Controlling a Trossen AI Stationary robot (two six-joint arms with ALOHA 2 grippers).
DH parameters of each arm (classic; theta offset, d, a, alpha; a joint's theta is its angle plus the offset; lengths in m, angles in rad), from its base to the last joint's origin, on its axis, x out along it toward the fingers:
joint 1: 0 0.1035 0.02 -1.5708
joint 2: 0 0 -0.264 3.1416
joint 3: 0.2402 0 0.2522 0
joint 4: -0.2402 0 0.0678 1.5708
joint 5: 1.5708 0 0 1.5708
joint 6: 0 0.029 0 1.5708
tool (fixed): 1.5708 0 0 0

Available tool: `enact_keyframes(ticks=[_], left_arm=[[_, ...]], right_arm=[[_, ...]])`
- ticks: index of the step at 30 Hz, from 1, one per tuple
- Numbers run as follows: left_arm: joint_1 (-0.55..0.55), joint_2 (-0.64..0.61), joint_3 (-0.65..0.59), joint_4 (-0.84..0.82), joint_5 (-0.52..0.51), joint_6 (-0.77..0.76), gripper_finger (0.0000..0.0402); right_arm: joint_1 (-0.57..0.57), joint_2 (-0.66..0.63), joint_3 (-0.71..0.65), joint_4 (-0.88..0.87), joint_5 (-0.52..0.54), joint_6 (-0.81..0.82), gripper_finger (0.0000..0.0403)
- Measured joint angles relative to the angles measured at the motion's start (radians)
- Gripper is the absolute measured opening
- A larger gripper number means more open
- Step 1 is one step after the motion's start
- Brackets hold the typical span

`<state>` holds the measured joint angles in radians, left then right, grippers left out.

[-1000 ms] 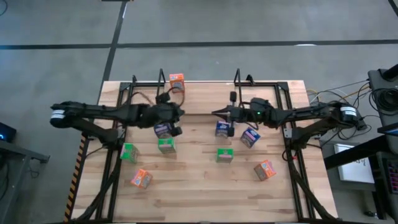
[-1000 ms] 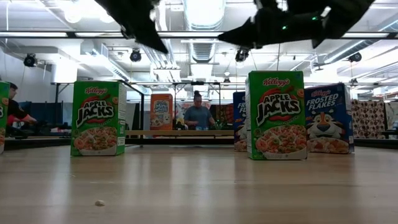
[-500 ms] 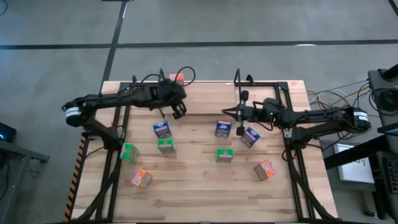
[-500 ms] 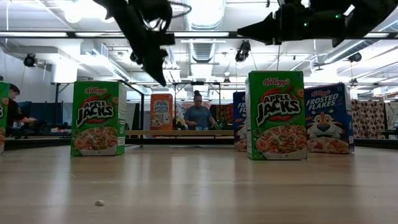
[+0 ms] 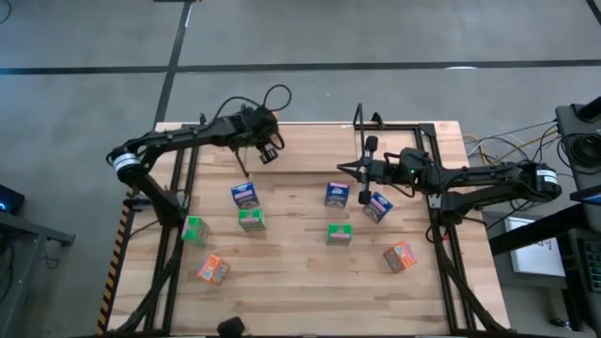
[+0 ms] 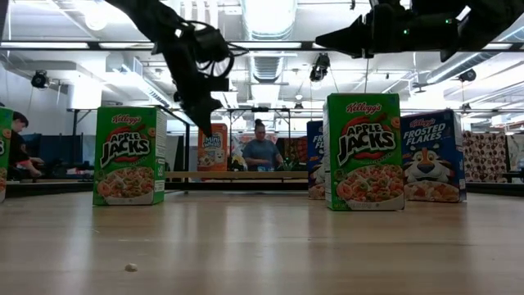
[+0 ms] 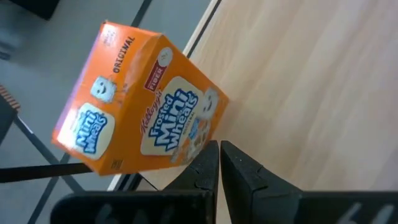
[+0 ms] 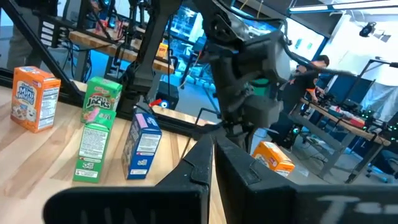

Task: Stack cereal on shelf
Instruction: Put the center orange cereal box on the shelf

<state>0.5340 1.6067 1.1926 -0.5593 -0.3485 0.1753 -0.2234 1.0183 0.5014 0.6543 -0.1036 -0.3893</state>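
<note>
Reaching toward the far edge of the wooden table (image 5: 300,282), the left gripper (image 5: 265,135) is hanging with its fingers (image 7: 239,171) clenched together on nothing, its tip pointing down just in front of an orange Frosted Mini-Wheats box (image 7: 140,115); that box is sitting at the table's far edge, close beside the pinched tip but, as far as I can see, not touching it, and from above the arm is covering it. The right gripper (image 5: 340,169) is hovering over the middle of the table, also clenched and empty, with a blue Frosted Flakes box (image 5: 337,194) lying just below and beside its tip and a second blue box (image 5: 377,206) tilted under the arm. Other cereal boxes are lying loose across the table: a third blue one (image 5: 245,195) touching a green Apple Jacks box (image 5: 251,220), another green one (image 5: 194,229) near the left edge, a third green one (image 5: 339,234) toward the middle, and two orange boxes, one (image 5: 213,269) at the near left and one (image 5: 401,254) at the near right. Thin black rods of the shelf (image 5: 399,126) are running along the far edge. A person (image 6: 261,152) is standing in the room beyond the table.
</note>
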Motion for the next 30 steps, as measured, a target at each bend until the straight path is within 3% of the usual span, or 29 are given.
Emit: enact_keyframes(ticks=[11, 30], left_arm=[[0.027, 0.111, 0.085, -0.038, -0.002, 0.040, 0.0000], [0.067, 0.115, 0.085, -0.005, -0.008, 0.052, 0.0000]], right_arm=[[0.000, 0.000, 0.000, -0.006, 0.000, 0.003, 0.0009], [0.000, 0.000, 0.000, -0.014, 0.000, 0.011, 0.0009]])
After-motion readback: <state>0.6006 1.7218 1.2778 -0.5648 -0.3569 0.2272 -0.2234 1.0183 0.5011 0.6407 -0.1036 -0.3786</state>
